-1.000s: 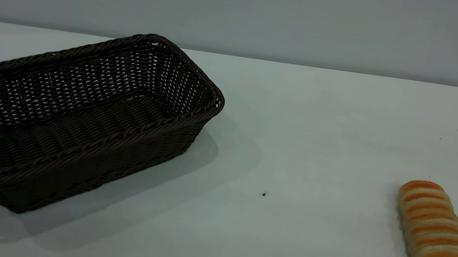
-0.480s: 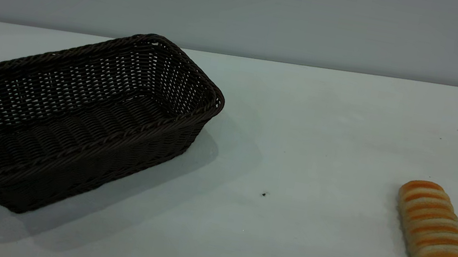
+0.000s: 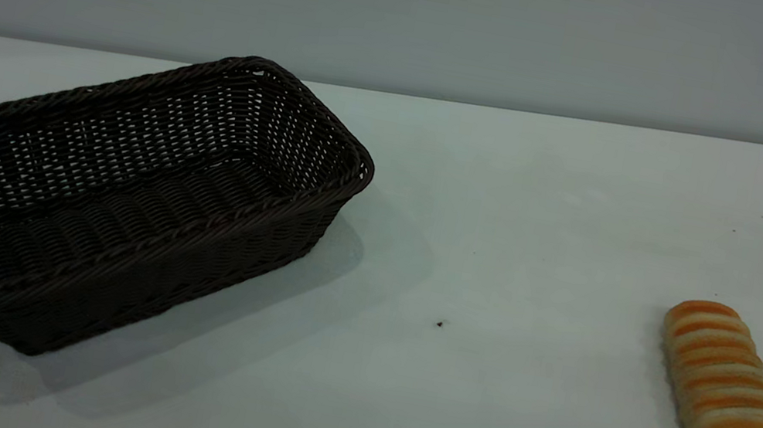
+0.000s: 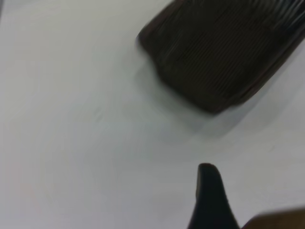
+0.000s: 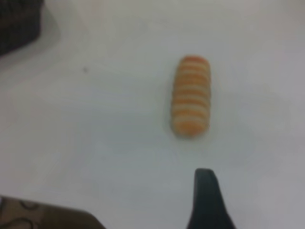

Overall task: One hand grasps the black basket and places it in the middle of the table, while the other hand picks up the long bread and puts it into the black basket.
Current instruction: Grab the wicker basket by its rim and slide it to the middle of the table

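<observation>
Black basket (image 3: pixel 117 199): empty, sits askew on the left of the bench (image 3: pixel 522 215), short of the middle.
Long bread (image 3: pixel 727 392): lies flat far to the right, well apart from the basket.
Left gripper (image 4: pixel 212 200): above bare bench near a basket corner; only one dark finger shows, so whether its jaws are released or clenched cannot be told.
Right gripper (image 5: pixel 207 202): above the bench near one end of the bread; jaws likewise cannot be told.
Risks: the flared, braided rim could slip from a shallow pinch; the basket may swing or drag askew; the soft-looking, ridged loaf could roll or squash.
Surface: plain white, smooth, one dark speck (image 3: pixel 440 324).
Room: blank grey wall (image 3: pixel 418 9) behind.
</observation>
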Available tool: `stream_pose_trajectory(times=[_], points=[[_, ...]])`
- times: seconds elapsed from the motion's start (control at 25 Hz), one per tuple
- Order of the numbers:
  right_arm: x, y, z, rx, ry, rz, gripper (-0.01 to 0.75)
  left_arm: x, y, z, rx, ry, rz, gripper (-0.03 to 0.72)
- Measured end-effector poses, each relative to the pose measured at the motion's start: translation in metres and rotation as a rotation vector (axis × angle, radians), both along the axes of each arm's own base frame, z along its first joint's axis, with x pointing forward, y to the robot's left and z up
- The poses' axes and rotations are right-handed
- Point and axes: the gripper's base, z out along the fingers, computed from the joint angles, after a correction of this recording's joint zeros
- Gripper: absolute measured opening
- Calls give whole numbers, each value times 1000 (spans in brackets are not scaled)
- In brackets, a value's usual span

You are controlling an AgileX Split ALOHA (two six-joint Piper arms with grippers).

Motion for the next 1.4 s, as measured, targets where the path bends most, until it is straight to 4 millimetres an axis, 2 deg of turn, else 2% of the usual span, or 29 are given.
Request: stream_pose_trajectory(times=[0.12,0.2,0.48,0.64,0.8,0.96,1.24,1.4], points=[[7,2,12,30,-3,11,492,0,-6,16,-69,-65,-43,558],[16,4,19,51,18,18,492,6,-9,24,-98,-42,-57,558],[60,13,43,95,92,92,492,64,-14,22,-129,275,-51,558],[85,17,43,91,152,129,492,100,-19,11,-170,442,-45,558],[98,19,39,90,196,157,492,127,-25,3,-247,516,-33,558],[101,19,39,66,180,177,492,152,-25,-11,-306,596,71,558],[102,20,41,79,160,189,492,195,-3,-49,-255,685,470,558],[102,20,41,77,157,192,492,218,0,-68,-233,716,530,558]])
